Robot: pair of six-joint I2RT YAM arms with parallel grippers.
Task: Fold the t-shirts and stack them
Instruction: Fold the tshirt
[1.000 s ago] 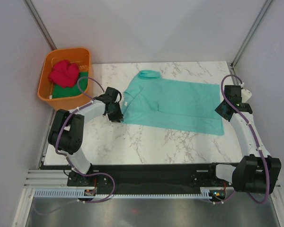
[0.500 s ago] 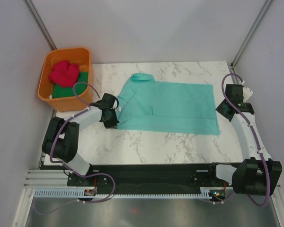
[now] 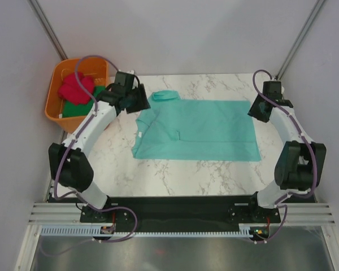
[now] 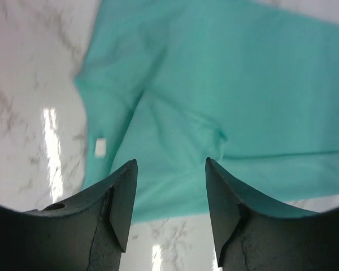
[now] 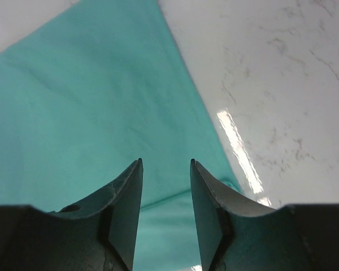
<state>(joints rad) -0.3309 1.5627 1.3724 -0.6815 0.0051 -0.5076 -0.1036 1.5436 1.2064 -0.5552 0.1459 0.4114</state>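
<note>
A soft teal cloth t-shirt [image 3: 198, 130] is seen lying flat on the white marbled worktop [image 3: 214, 175]. Its collar [image 3: 164, 96] is turned toward the left arm's side and its hem toward the right. It is laid out lengthwise across the worktop, presumably so that each arm can reach one end of it. A small white label [image 4: 100, 147] is exposed near the left edge, where the cloth appears to be doubled over in a fold.

The left tool [image 4: 170, 161] is held above the shoulder end with its jaws moderately wide and nothing between them. The right tool [image 5: 166, 161] is held over the far hem corner with its jaws parted rather less, and it too is empty. The cloth is not gripped by either tool. The two are judged to be stationed at opposite ends of the far edge so that this edge can be taken at both ends and brought over evenly.

A bright pinkish-red t-shirt [image 3: 76, 86] and a dark green t-shirt [image 3: 73, 108] are kept bundled in the orange plastic tub [image 3: 56, 110] at the far left, off the worktop and well apart from the teal one. They are judged to be waiting their turn.
</note>
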